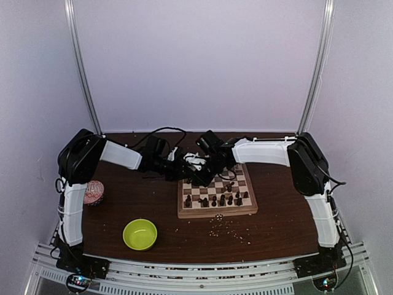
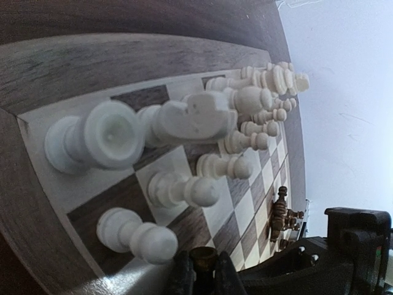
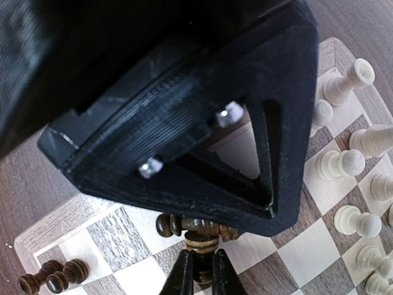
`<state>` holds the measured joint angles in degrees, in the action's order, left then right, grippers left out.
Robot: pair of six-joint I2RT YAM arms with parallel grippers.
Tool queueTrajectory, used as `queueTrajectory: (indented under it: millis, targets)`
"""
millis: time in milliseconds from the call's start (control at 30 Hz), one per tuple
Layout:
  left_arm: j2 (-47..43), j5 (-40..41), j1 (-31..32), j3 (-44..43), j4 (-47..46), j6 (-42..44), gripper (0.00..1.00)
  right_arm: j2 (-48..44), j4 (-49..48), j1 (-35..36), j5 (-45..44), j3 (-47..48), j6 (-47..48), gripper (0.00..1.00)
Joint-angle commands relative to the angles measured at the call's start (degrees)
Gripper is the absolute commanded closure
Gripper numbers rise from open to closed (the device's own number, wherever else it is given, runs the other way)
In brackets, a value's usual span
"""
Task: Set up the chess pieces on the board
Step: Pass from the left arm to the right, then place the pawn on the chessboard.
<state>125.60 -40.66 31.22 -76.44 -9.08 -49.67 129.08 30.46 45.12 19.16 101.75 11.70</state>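
The board (image 1: 215, 213) lies right of centre, with dark brown chess pieces (image 1: 224, 198) along its near rows. Both arms meet over its far left corner. My left gripper (image 2: 199, 273) is shut on a dark brown piece (image 2: 202, 258), low over cream pieces (image 2: 184, 120) standing on the checks. My right gripper (image 3: 199, 276) is shut on a dark brown piece (image 3: 202, 243). Just past it another dark piece (image 3: 184, 225) lies crosswise under the left gripper's black body, which hides the squares behind. Cream pieces (image 3: 344, 163) stand to the right.
A lime-green bowl (image 1: 140, 234) sits near the front left and a red-and-white cup (image 1: 93, 192) by the left arm. Pale crumbs (image 1: 227, 230) are scattered in front of the board. Two dark pawns (image 3: 52, 278) stand near the board's corner.
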Motion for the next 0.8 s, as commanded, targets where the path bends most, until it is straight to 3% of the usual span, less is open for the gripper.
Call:
queueTrajectory:
  millis: [0, 467, 767]
  targets:
    - [1.36, 0.12, -0.36, 1.25, -0.53, 0.08, 0.94, -1.59, 3.5, -0.32, -2.29, -0.85, 1.28, 0.91]
    - [0.48, 1.9, -0.37, 0.64, 2.43, 3.13, 0.93, -8.79, 17.27, -0.34, -8.67, 0.43, 13.5, 0.9]
    - [0.13, 2.34, -0.37, -0.23, 2.98, 4.18, 0.93, -3.49, 33.09, 1.81, -24.11, 9.57, 30.0, 0.9]
